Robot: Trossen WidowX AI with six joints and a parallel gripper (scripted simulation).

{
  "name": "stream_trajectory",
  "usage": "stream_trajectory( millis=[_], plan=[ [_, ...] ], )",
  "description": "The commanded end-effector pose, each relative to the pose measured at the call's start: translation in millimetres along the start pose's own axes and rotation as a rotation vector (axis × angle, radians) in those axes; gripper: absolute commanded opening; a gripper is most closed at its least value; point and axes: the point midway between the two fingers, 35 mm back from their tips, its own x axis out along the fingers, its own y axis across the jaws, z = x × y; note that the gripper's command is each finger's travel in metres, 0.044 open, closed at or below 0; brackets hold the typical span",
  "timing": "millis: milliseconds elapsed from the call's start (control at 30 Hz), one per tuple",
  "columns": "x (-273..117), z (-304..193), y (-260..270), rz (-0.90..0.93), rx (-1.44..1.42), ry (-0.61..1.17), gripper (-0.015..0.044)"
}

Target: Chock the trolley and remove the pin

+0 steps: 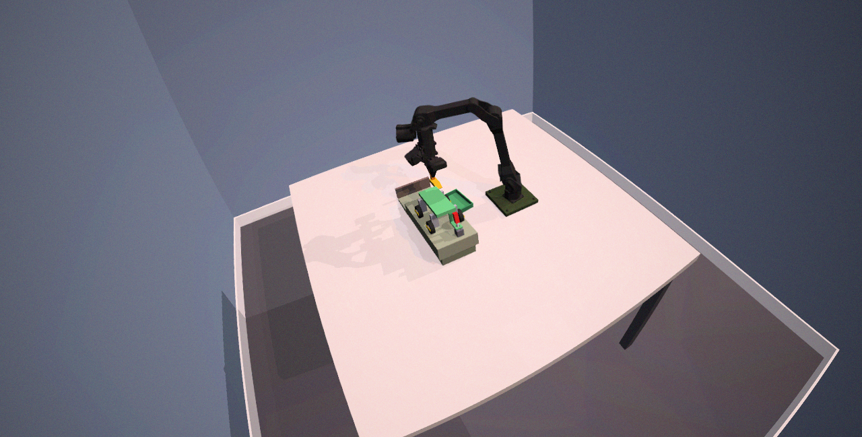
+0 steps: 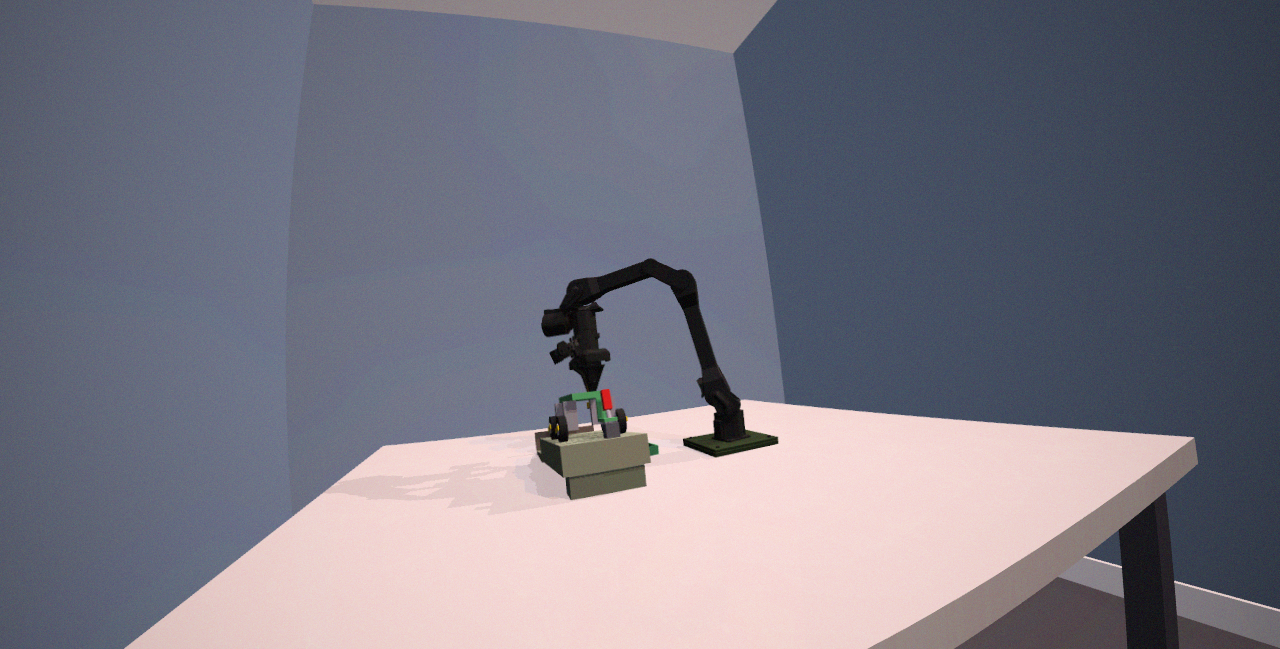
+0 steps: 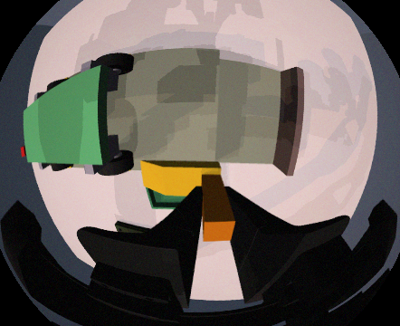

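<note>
My gripper (image 1: 432,176) (image 2: 590,388) (image 3: 211,192) points down and is shut on the orange handle of the yellow chock (image 1: 436,183) (image 3: 173,179). The chock hangs by the ramp's tray-side edge, downhill of the trolley; its black base is hidden. It does not touch the near downhill wheel (image 3: 117,163). The green-topped trolley (image 1: 435,200) (image 2: 580,397) (image 3: 66,118) stands on the ramp (image 1: 460,248) (image 2: 608,454) (image 3: 250,124). The red-headed stop pin (image 1: 456,217) (image 2: 605,399) (image 3: 23,151) stands at its uphill end. The green tray (image 1: 467,207) (image 2: 654,449) lies beside the ramp, partly hidden by chock and finger in the wrist view.
A brown end board (image 1: 413,186) (image 3: 290,122) rises across the ramp's low end. The arm's dark base plate (image 1: 526,200) (image 2: 702,443) stands on the table (image 1: 542,289) (image 2: 760,537), beyond the tray from the ramp.
</note>
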Motion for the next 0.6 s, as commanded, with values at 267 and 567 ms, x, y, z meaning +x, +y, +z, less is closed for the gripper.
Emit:
stream_trajectory(
  millis=[267, 567],
  plan=[
    [28.1, 0.1, 0.4, 0.010, 0.007, 0.006, 0.0000],
    [46.6, -0.6, 1.8, 0.010, 0.007, 0.006, 0.0000]
  ],
)
